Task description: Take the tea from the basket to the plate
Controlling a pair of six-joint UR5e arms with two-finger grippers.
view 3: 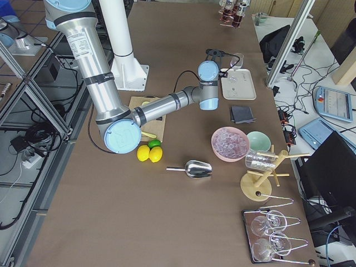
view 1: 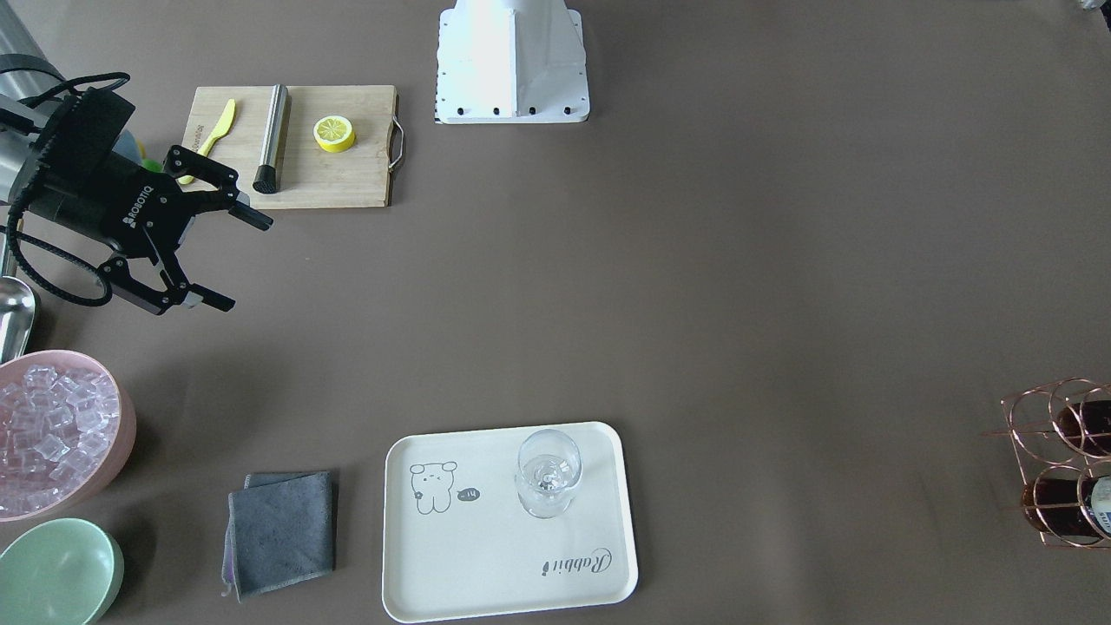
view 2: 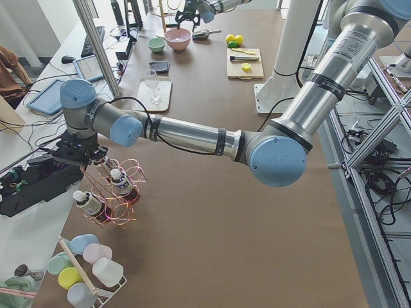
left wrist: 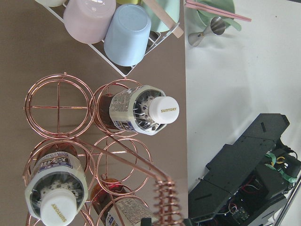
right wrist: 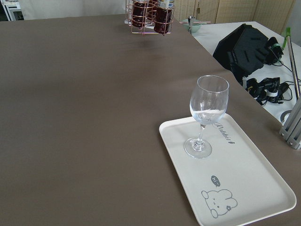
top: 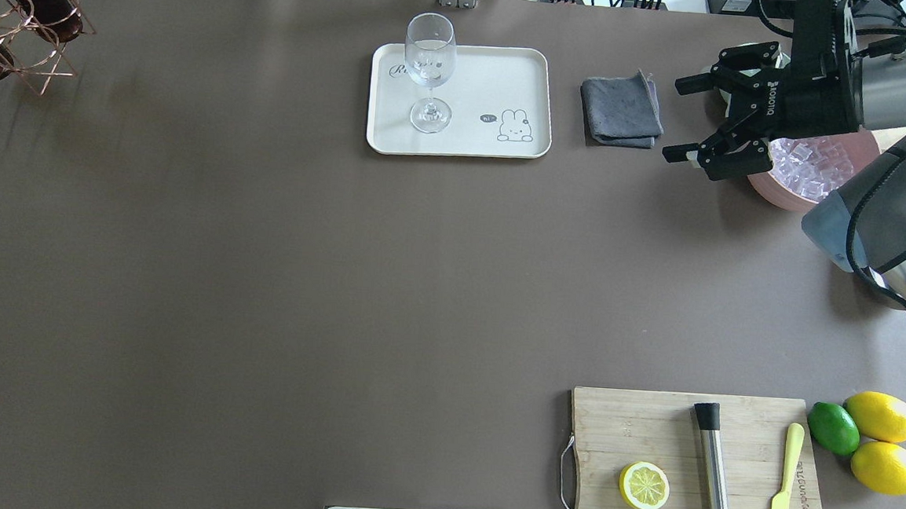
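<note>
The left tool (view 2: pixel 90 159) is closed on the coiled handle of the basket (left wrist: pixel 165 200) at the worktop's corner. The right tool (top: pixel 675 118) is hanging wide open, empty.

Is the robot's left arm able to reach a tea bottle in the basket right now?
No. Its left claw is busy holding the basket by its coiled handle.
</note>
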